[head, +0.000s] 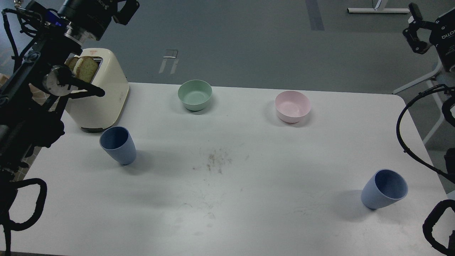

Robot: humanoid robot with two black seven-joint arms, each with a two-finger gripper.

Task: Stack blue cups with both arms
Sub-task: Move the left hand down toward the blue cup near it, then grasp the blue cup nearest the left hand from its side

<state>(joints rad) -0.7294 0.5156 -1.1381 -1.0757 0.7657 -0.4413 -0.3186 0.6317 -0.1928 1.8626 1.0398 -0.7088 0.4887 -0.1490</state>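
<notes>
- Blue cups are on the white table (249,199), well apart: the left cup (118,145) stands upright near the middle of the left side, just in front of the toaster, and the right cup (384,188) is near the front right edge, its mouth facing up and to the right.
- Both arms hang raised at the sides of the view, above and clear of the table and touching neither cup.
- The left gripper (126,12) is at the top left, above the toaster; its fingers are spread.
- The right gripper (414,30) is at the top right edge, fingers spread with nothing between them.
- The cream toaster (101,99) sits at the back left corner with two slices of bread (83,68) standing in its slots.
- The green bowl (194,94) and the pink bowl (292,106) sit upright along the back, apart from each other.
- A smudge of grey-brown scuffs (215,161) marks the middle of the tabletop, between the cups.
</notes>
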